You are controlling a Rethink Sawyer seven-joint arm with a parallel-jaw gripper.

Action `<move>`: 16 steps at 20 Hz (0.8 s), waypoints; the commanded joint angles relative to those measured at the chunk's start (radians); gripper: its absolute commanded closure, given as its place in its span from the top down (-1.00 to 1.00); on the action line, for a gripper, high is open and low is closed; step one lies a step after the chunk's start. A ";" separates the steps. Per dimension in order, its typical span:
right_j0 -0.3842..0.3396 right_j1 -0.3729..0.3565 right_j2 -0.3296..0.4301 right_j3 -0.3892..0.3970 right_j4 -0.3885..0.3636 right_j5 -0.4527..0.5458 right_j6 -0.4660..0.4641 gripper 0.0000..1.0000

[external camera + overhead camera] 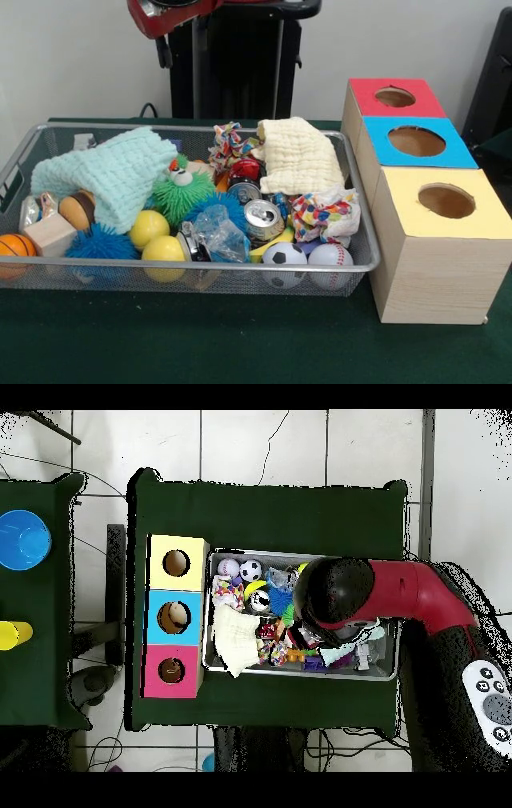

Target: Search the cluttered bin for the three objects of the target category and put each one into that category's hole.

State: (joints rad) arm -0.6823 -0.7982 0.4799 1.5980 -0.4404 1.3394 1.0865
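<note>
Overhead, the arm covers part of the full basket; whether its hand is open cannot be told.

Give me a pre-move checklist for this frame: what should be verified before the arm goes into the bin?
1. Wire-mesh bin on the table beside the boxes: ok.
2. Holes in the red box, blue box and yellow box unobstructed: ok.
3. Tool state: cannot tell; the front view shows only a dark gripper finger below the red arm at the top edge, and overhead the arm hides it.
4. Balls reachable: ok; the soccer ball and baseball lie uncovered at the bin's front rim.
5. Items under the mint cloth and cream cloth: cannot tell.
</note>
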 commanded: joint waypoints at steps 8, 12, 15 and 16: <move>-0.041 -0.002 0.049 0.061 0.141 -0.123 0.034 1.00; -0.054 0.002 0.065 0.094 0.189 -0.240 0.037 1.00; -0.062 0.010 0.071 0.116 0.215 -0.317 0.037 1.00; -0.060 0.011 0.068 0.116 0.218 -0.321 0.033 1.00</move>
State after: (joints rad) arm -0.7195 -0.8009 0.4822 1.6161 -0.2783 1.1861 1.0865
